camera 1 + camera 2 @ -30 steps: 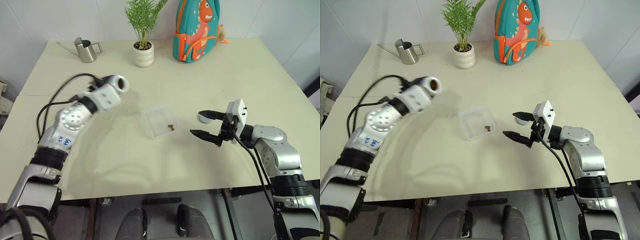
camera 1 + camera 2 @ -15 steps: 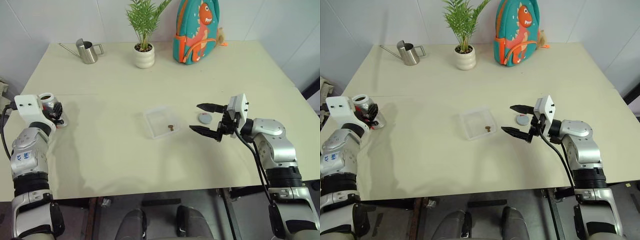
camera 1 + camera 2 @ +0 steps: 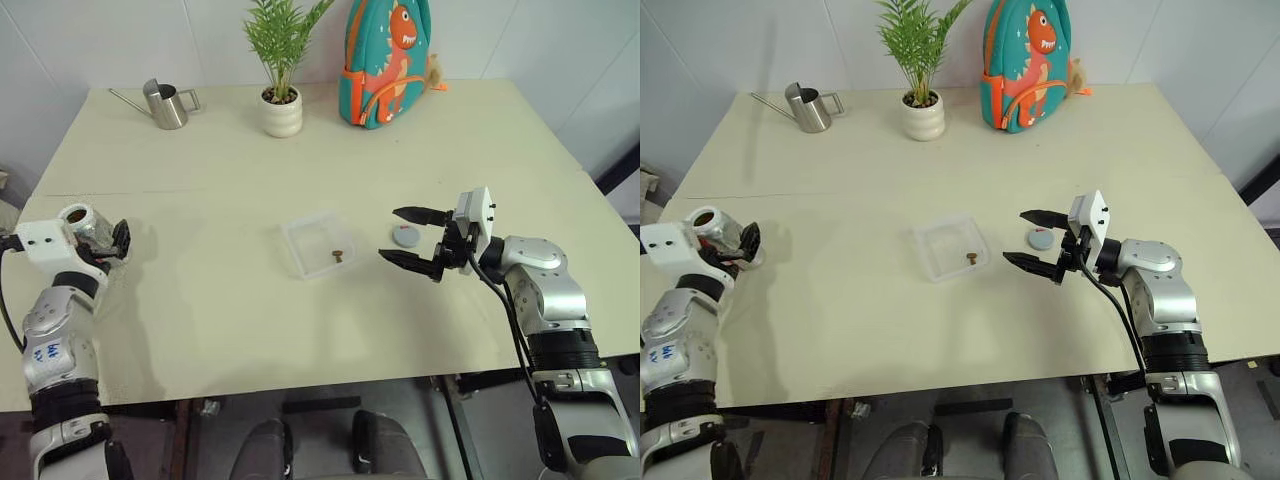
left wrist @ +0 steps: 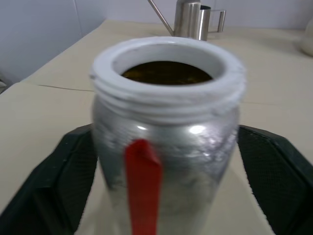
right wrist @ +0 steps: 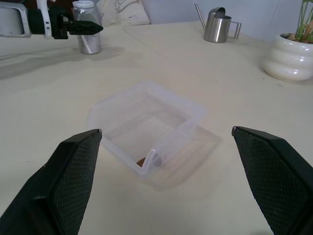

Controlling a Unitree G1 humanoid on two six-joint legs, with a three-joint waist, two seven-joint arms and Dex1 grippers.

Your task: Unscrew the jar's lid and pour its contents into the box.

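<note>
The jar stands upright without its lid near the table's left edge. It is silver with a red stripe, and dark brown contents show through its mouth. My left gripper is open, one finger on each side of the jar. The clear box sits mid-table with a small brown object in it. The grey lid lies flat on the table just right of the box. My right gripper is open and points at the box, and the lid shows between its fingers.
Along the far edge stand a steel watering can, a white plant pot and a teal dinosaur backpack. The jar and my left hand sit close to the table's left edge.
My left arm swung from near the box out to the far left and lowered. The jar went from tilted to upright on the table, and the left fingers opened. The right arm stayed put.
</note>
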